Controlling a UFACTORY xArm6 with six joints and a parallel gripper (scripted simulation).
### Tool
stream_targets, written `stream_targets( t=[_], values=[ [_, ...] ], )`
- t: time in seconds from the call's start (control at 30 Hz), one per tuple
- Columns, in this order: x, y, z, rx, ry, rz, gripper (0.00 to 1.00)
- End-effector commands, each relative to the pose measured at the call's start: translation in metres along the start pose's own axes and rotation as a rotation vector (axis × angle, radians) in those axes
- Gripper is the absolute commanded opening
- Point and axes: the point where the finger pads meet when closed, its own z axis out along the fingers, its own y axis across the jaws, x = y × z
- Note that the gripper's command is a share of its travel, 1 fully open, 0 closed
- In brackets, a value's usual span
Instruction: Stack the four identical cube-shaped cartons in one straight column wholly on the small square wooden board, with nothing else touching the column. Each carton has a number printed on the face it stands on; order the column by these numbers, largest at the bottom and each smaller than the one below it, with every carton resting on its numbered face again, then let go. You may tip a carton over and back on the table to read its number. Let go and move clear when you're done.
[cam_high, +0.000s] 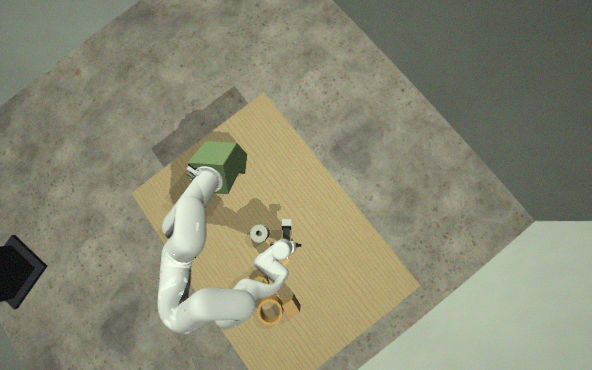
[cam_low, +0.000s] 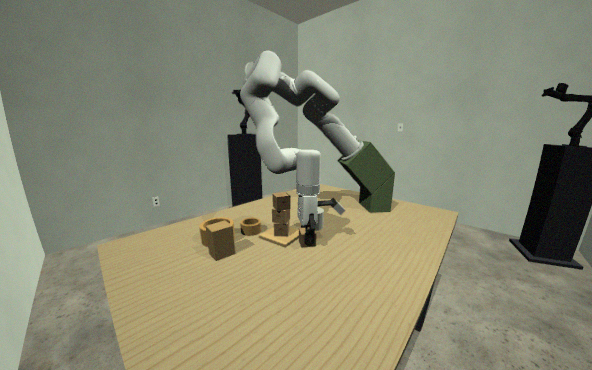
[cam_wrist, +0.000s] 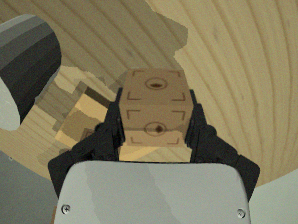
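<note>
A: So, where is the hand right now?

B: Low over the bench, pointing straight down, just beside the small wooden board. Its dark fingers are pressed against both sides of a carton, roughly half closed, so it has that carton gripped.

A: Is that carton on the board?

B: No, in the exterior view it sits on the bench next to the board's edge, mostly hidden behind the fingers.

A: And the others?

B: Three cartons stand in a column on the board, one atop another. The top one looks slightly offset from the two below.

A: Anything else nearby?

B: A taller brown box stands in front of an orange ring, a smaller ring lies beside them, and a white roll sits near the arm's wrist.
</note>
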Motion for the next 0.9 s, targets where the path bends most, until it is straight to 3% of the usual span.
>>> stream_targets(
  t=[0.0,0.87],
  values=[
    [-0.0004,0.0007,-0.0005,-0.002,-0.001,0.0,0.0],
    [-0.0004,0.0007,-0.0005,-0.002,-0.001,0.0,0.0]
  ],
)
